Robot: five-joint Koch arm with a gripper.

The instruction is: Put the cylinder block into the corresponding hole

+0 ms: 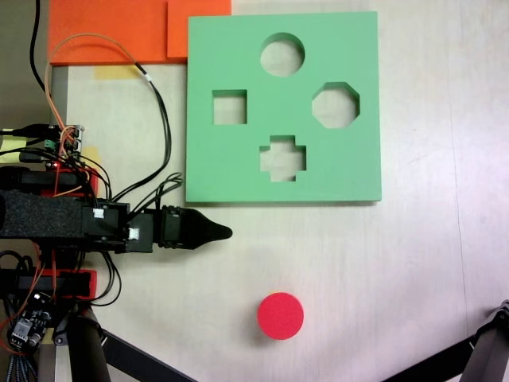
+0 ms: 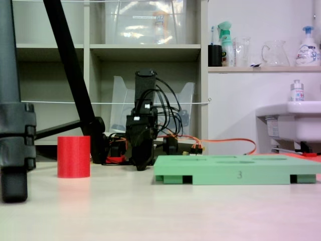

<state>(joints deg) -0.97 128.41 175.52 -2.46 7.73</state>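
We find the cylinder block (image 1: 280, 316) upright on the bare table (image 1: 413, 270), well apart from the green board (image 1: 238, 171); its corresponding hole (image 1: 282, 54), the round cutout at the board's far edge in a fixed view, stands empty; the gripper (image 1: 226, 232) sits low between block and board, touching neither; we cannot tell whether its jaws are parted.
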